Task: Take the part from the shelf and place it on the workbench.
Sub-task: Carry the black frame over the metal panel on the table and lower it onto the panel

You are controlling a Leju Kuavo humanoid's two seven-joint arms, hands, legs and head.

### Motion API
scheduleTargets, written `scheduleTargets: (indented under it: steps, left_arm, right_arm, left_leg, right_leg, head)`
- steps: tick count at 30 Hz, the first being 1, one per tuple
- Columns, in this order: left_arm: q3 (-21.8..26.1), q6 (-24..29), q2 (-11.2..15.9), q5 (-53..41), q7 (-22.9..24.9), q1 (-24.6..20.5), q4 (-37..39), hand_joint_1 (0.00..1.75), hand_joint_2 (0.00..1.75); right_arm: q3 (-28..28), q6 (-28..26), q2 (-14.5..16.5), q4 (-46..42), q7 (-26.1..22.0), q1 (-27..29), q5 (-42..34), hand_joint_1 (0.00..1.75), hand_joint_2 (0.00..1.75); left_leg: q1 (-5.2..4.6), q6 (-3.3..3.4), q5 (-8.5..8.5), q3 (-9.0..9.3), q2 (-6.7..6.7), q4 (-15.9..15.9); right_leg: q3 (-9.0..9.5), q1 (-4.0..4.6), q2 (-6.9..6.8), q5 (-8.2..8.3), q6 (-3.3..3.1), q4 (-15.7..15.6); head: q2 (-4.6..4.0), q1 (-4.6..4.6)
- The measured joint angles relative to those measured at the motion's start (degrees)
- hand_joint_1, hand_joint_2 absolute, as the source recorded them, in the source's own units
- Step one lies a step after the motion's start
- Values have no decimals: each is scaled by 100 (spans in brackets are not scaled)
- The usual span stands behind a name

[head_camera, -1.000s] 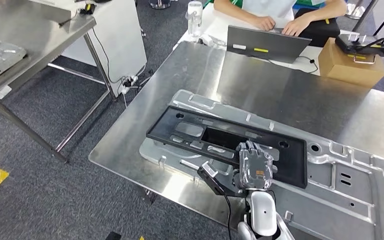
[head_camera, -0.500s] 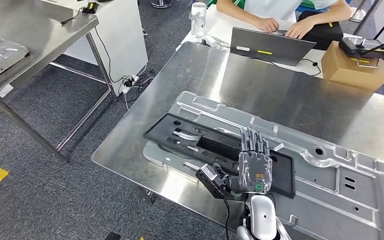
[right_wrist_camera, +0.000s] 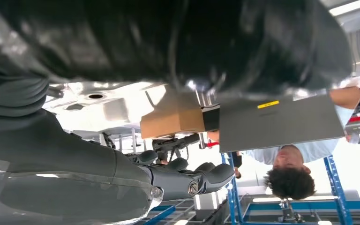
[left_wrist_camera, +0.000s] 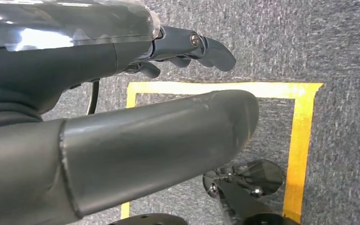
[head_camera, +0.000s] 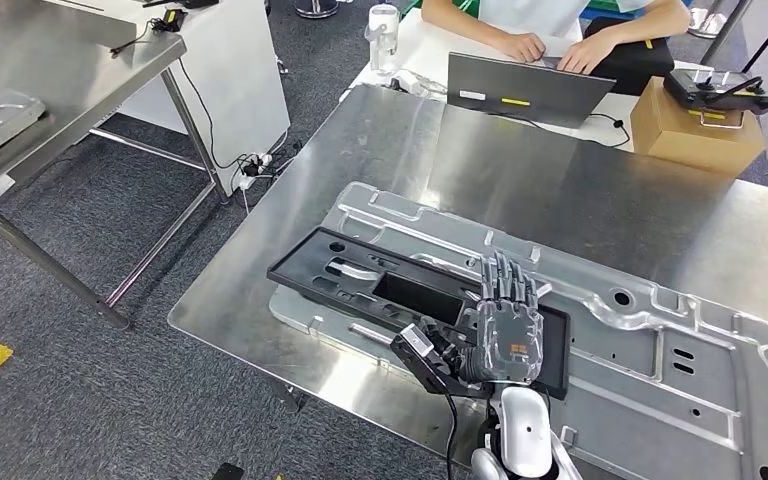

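Right hand [head_camera: 505,335] covers part [head_camera: 360,275] (edge).

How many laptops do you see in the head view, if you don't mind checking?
1: a grey laptop sits on the white desk beyond the steel workbench, where a person is typing. Others may lie outside the frame.

The right hand [head_camera: 505,325] has dark fingers, a clear-covered grey back with orange marks, a white forearm and a black cable.

You saw the right hand [head_camera: 505,325], fingers extended flat, held above the black part [head_camera: 360,275] atop the workbench's [head_camera: 550,190] metal panel [head_camera: 660,350].
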Motion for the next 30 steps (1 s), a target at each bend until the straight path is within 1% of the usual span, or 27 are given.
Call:
scheduleTargets:
  steps: [2,3,4,5,6,8,9,10,11,12,13,14,15,16,17,19,20,21,22,23,24,25,26,27,28,29,30]
  left_arm:
    - [2,-5,1,0,-7,-1,1,0,0]
    - [3,-6,-2,0,-9,1,2,0,0]
    - [5,-8,-5,0,-10,0,2,0,0]
    - [7,-9,-9,0,-14,-3,2,0,0]
    - [9,-13,-12,0,-18,-9,2,0,0]
    - [11,-19,-12,0,-23,-16,2,0,0]
    - [14,-21,-12,0,-23,-15,2,0,0]
    - [18,-21,-12,0,-23,-14,2,0,0]
    - [23,-21,-13,0,-23,-13,2,0,0]
    - [28,-21,-15,0,-22,-13,2,0,0]
    - [31,-21,-17,0,-19,-15,2,0,0]
    - [34,-21,-23,0,-14,-17,2,0,0]
    - [36,-20,-28,0,-8,-18,2,0,0]
    - [38,-20,-31,0,-2,-20,2,0,0]
    - [40,-19,-34,1,4,-21,2,0,0]
    - [44,-16,-36,10,11,-17,2,0,0]
    - [49,-12,-37,14,15,-13,2,0,0]
    - [56,-9,-37,18,19,-9,2,0,0]
    - [65,-5,-36,18,22,-9,2,0,0]
    - [76,-3,-36,19,26,-9,2,0,0]
    - [89,-2,-36,23,27,-9,2,0,0]
    - [102,-1,-36,28,27,-10,2,0,0]
    - [115,0,-36,33,28,-10,2,0,0]
    - [126,2,-36,39,30,-10,2,0,0]
    - [134,5,-36,44,32,-13,2,0,0]
    - [139,9,-36,51,34,-20,1,0,0]
    - [141,13,-36,61,35,-28,1,0,0]
  right_arm:
    - [0,-3,3,0,-5,9,-14,0,0]
    - [0,-4,3,0,-7,13,-20,0,0]
    - [0,-5,2,0,-8,17,-24,0,0]
    - [0,-5,2,0,-8,19,-28,0,0]
    - [0,-7,1,0,-8,22,-31,0,0]
    - [0,-11,1,2,-8,38,-39,0,0]
    - [0,-13,0,4,-8,52,-42,0,0]
    - [0,-15,-1,5,-8,67,-44,0,0]
    - [0,-17,-1,7,-8,78,-45,0,0]
    - [0,-21,-1,7,-8,85,-45,0,0]
    - [0,-25,-1,6,-8,87,-46,0,0]
    - [0,-30,0,3,-8,88,-46,0,0]
    - [0,-39,0,-1,-10,92,-47,0,0]
    - [0,-47,1,-4,-12,97,-48,0,0]
    - [0,-57,1,-8,-14,108,-49,0,0]
    - [0,-84,3,-13,-18,145,-49,0,0]
    - [0,-102,8,-18,-19,169,-48,0,0]
    - [0,-120,13,-28,-21,192,-46,0,0]
    - [0,-134,17,-39,-22,216,-45,0,0]
    - [0,-145,20,-49,-22,245,-38,0,0]
    - [0,-152,21,-58,-22,282,-28,0,0]
    - [0,-158,21,-67,-21,327,-15,0,0]
    - [0,-165,21,-79,-19,374,3,0,0]
    - [0,-178,21,-96,-13,419,22,0,0]
    - [0,-199,21,-118,0,463,41,0,0]
    - [0,-232,21,-147,17,510,58,0,0]
    - [0,-277,22,-180,39,559,70,0,0]
  left_leg:
    - [-23,52,43,6,-7,-65]
    - [-15,90,74,-6,-1,-80]
    - [-6,133,112,-22,7,-103]
    - [6,181,155,-49,17,-126]
    - [16,218,198,-90,29,-145]
    - [7,252,276,-200,41,-146]
    - [4,251,316,-260,46,-144]
    - [1,247,359,-320,50,-141]
    - [1,239,401,-375,52,-138]
    - [1,227,440,-424,52,-135]
    - [1,209,482,-464,50,-131]
    - [-1,182,525,-495,46,-131]
    - [-1,149,568,-507,44,-138]
    - [1,111,612,-512,43,-146]
    - [5,71,658,-511,42,-163]
    - [12,-4,710,-523,37,-181]
    - [16,-32,612,-561,34,-120]
    - [19,-56,399,-626,30,47]
    - [30,-70,91,-712,28,336]
    - [29,-89,-228,-803,29,710]
    - [30,-106,-455,-868,29,1089]
    - [30,-118,-543,-876,29,1369]
    - [30,-124,-502,-803,30,1481]
    - [30,-119,-373,-629,30,1382]
    - [30,-104,-242,-356,30,1091]
    - [27,-80,-212,-31,28,672]
    - [15,-50,-235,263,24,266]
  right_leg:
    - [-19,7,2,30,66,4]
    - [-25,-1,3,32,100,5]
    - [-44,-8,4,-20,133,41]
    - [-94,-16,4,-157,163,161]
    - [-182,-27,4,-374,190,396]
    - [-408,-44,1,-867,236,1084]
    - [-472,-51,0,-1012,252,1366]
    - [-450,-56,0,-1038,261,1483]
    - [-318,-57,-1,-951,260,1387]
    - [-97,-57,-2,-803,249,1117]
    - [205,-54,-2,-663,226,695]
    - [479,-37,-2,-586,200,283]
    - [665,-15,0,-536,170,-13]
    - [766,8,2,-527,141,-204]
    - [763,32,5,-511,115,-238]
    - [699,27,-9,-406,39,-267]
    - [652,14,-19,-336,-14,-284]
    - [589,-1,-32,-261,-60,-306]
    - [512,-7,-45,-191,-94,-309]
    - [422,-3,-47,-127,-118,-302]
    - [330,3,-55,-69,-123,-285]
    - [235,8,-64,-15,-122,-261]
    - [139,11,-71,35,-115,-231]
    - [45,13,-75,79,-104,-195]
    - [-41,13,-76,118,-88,-153]
    - [-115,15,-77,151,-68,-108]
    - [-169,20,-78,179,-43,-64]
  head:
    - [-1,3]
    - [-1,3]
    - [-1,4]
    - [-1,5]
    - [0,7]
    - [-1,9]
    - [-1,9]
    - [-1,9]
    - [0,9]
    - [-1,9]
    - [-1,9]
    - [-1,7]
    - [-1,7]
    - [-1,7]
    - [-1,7]
    - [0,10]
    - [0,7]
    - [0,4]
    - [0,1]
    - [0,-3]
    - [0,-3]
    - [0,-3]
    - [0,-2]
    - [0,-2]
    - [0,-3]
    - [0,-3]
    - [0,-2]
